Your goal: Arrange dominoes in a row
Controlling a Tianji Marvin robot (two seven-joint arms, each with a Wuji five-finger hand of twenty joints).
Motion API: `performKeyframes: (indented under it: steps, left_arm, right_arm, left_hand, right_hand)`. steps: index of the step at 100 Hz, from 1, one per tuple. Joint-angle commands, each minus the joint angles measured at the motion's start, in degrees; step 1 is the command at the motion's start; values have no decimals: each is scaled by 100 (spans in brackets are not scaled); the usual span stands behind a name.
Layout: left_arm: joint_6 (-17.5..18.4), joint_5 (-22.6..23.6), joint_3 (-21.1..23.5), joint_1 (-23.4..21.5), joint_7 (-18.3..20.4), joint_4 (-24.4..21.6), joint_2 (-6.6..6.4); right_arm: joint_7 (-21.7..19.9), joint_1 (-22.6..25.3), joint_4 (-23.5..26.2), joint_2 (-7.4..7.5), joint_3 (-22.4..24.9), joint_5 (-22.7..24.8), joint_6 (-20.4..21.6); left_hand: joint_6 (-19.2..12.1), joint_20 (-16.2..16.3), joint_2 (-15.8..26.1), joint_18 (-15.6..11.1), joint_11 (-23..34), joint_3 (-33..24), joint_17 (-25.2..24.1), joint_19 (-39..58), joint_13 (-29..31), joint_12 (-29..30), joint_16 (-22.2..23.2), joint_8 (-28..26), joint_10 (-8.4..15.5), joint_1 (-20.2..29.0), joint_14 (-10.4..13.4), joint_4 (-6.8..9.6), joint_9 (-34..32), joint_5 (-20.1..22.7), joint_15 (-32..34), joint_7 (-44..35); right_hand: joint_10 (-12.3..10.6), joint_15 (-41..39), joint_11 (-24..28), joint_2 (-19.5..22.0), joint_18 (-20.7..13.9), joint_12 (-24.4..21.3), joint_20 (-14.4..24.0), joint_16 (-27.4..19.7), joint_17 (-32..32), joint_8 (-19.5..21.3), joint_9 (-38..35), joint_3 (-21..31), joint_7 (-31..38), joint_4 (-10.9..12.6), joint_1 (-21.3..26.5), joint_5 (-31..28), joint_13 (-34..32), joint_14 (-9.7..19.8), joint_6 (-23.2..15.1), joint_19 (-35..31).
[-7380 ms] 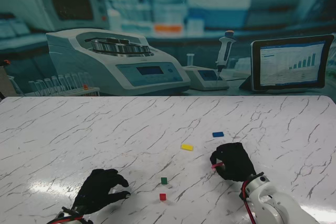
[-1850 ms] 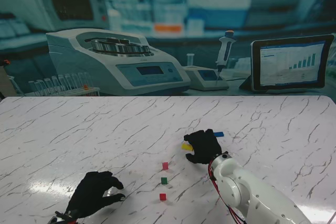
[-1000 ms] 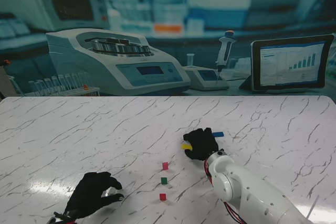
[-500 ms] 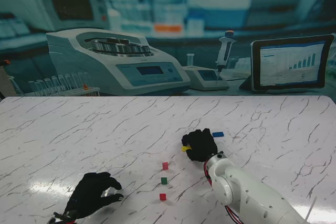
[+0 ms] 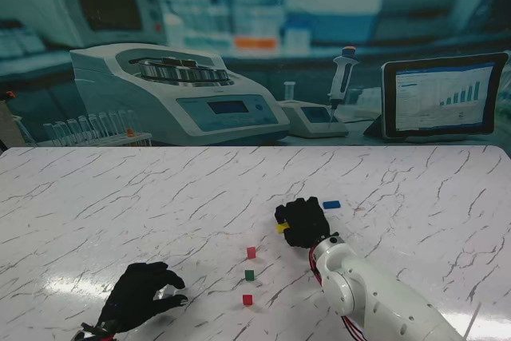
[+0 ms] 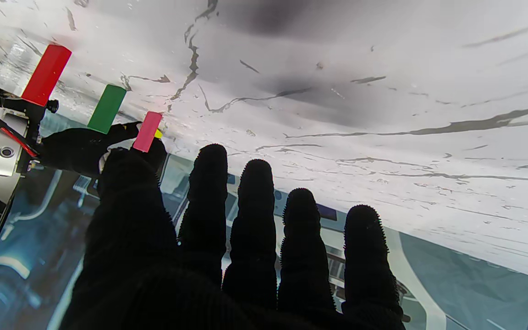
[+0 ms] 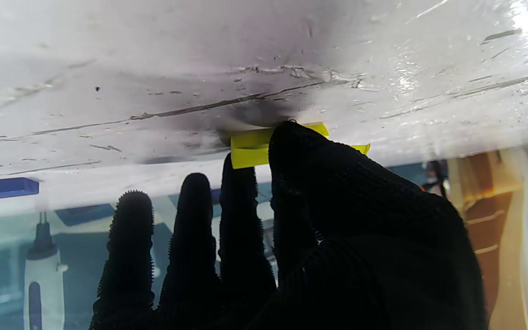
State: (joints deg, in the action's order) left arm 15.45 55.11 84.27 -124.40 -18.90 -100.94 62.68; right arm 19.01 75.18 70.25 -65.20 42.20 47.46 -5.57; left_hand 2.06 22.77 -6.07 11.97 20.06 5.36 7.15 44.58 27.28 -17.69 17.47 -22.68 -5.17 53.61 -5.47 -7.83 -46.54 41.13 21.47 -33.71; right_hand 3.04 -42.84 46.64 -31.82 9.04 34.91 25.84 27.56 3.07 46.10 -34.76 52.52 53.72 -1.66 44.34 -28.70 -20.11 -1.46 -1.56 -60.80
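The bench (image 5: 120, 197) is glossy white marble-look with thin dark veins and a bright glare patch near the left hand (image 5: 144, 299). Both hands wear black knitted gloves with a nubbly texture on the fingertips (image 6: 257, 183).

Five dominoes show, one of each colour, all small flat rectangular blocks of smooth, matte plastic. Three stand upright in a line between the two hands: the red domino (image 5: 247, 299) closest to the left hand, the green domino (image 5: 250, 275) next, and the pink domino (image 5: 251, 252) last, closest to the right hand (image 5: 303, 223). In the left wrist view the same three stand as slim slabs on their short ends: red (image 6: 46, 74), green (image 6: 107, 108), pink (image 6: 147, 131).

The right hand is curled over the yellow domino (image 5: 282, 227), which pokes out at its thumb side; the right wrist view shows the thumb and a finger pinching the yellow block (image 7: 250, 149) right at the bench surface. The blue domino (image 5: 331, 204) lies flat just beyond that hand's knuckles, apart from it.

The left hand hovers just above the bench, fingers loosely bent and spread, holding nothing.

No writing can be read on the dominoes; the backdrop's tablet (image 5: 444, 95) shows a bar chart too small to read.
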Motion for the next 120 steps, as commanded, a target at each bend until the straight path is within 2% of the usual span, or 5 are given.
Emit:
performKeyframes:
  steps: [1, 25, 55, 89, 120]
  left_arm:
    - [137, -33, -15, -29, 53, 18, 32]
    - [119, -29, -15, -31, 50, 23, 32]
    - [91, -28, -14, -32, 67, 16, 31]
    - [81, -15, -14, -19, 78, 21, 27]
    - [62, -23, -15, -16, 100, 19, 26]
  right_arm:
    - [1, 126, -58, -28, -45, 7, 37]
    - [133, 132, -133, -66, -42, -57, 111]
    - [214, 172, -175, -92, 23, -154, 231]
    - [117, 207, -125, -88, 149, -258, 362]
    - [1, 261, -10, -53, 242, -250, 432]
  left_hand:
    - [-125, 98, 75, 98, 97, -42, -34, 186, 144, -86, 70, -59, 83, 80, 92, -38, -63, 104, 70, -83]
    - [-152, 100, 64, 97, 108, 1, -28, 191, 159, -88, 71, -36, 81, 224, 109, -99, -83, 109, 78, -121]
    - [-184, 101, 35, 88, 122, 51, -20, 194, 178, -91, 74, -10, 88, 308, 112, -129, -100, 112, 93, -183]
    - [-191, 101, 17, 89, 147, 74, -20, 194, 193, -101, 76, 9, 95, 297, 121, -127, -117, 102, 105, -254]
    - [-190, 98, 4, 88, 151, 67, -22, 188, 188, -105, 76, 30, 105, 283, 115, -116, -116, 92, 105, -281]
  right_hand:
    - [-14, -162, 200, -132, -71, 165, -45, 114, 56, 504, 54, 73, 1231, -407, 456, -160, -169, -79, -432, -146]
    - [98, -485, 470, -184, 51, 477, -6, 315, 291, 655, -165, 203, 1427, -429, 472, -73, -486, -209, -432, -299]
    - [68, -794, 791, -244, 170, 815, 7, 571, 501, 767, -402, 393, 1486, -466, 551, 2, -826, -241, -513, -406]
    - [91, -720, 655, -237, 200, 722, -4, 628, 506, 571, -386, 399, 1011, -463, 543, 219, -824, -271, -549, -396]
    - [152, -576, 496, -201, 224, 631, -51, 610, 412, 604, -310, 331, 880, -445, 486, 283, -727, -314, -566, -263]
